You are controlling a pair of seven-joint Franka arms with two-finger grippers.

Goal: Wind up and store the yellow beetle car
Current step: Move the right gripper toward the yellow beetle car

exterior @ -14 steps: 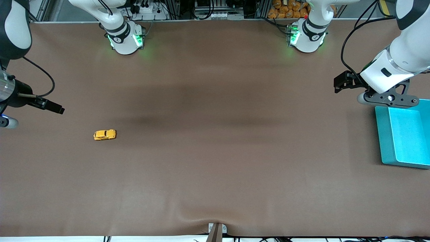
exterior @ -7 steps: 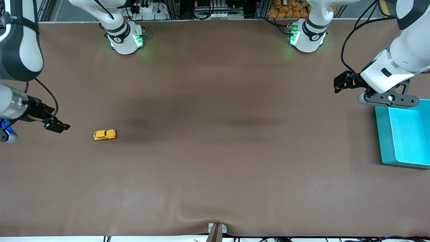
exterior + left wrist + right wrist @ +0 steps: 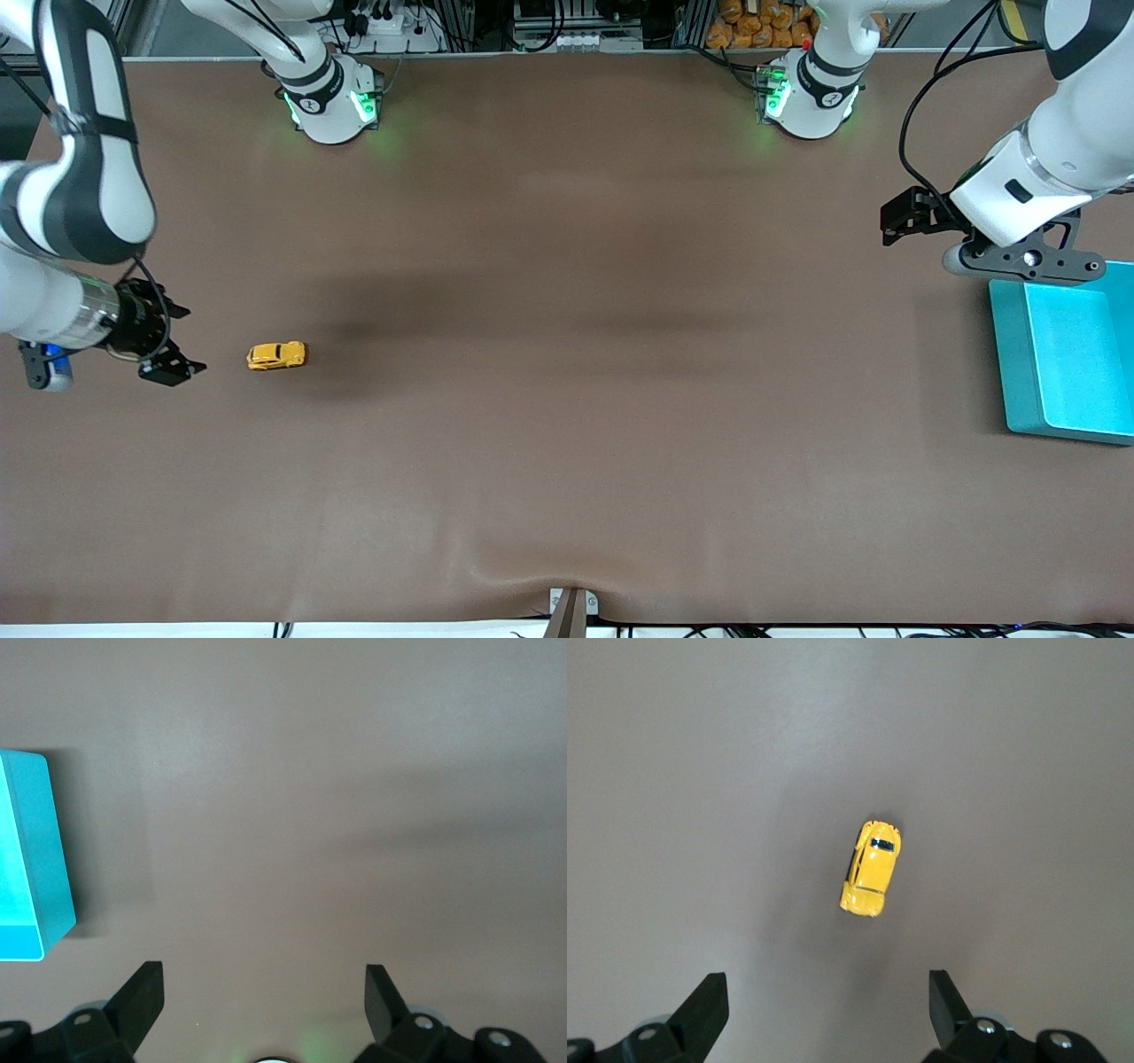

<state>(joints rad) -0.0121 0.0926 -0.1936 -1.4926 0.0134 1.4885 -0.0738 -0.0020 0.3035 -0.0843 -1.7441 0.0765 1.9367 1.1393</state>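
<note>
The yellow beetle car (image 3: 276,355) stands on its wheels on the brown table, toward the right arm's end. In the right wrist view the car (image 3: 871,867) lies ahead of the fingertips, centred between them. My right gripper (image 3: 182,341) (image 3: 828,988) is open and empty, high over the table beside the car on the side of the right arm's end, a short gap from it. My left gripper (image 3: 895,217) (image 3: 264,979) is open and empty and waits over the table next to the teal bin.
An empty teal bin (image 3: 1010,354) stands at the left arm's end of the table; its wall (image 3: 49,850) also shows in the left wrist view. The brown mat has a wrinkle at the table's front edge (image 3: 567,571).
My right arm has swung in from the table's end, and its gripper has come closer to the car. The car and the left arm have not moved.
</note>
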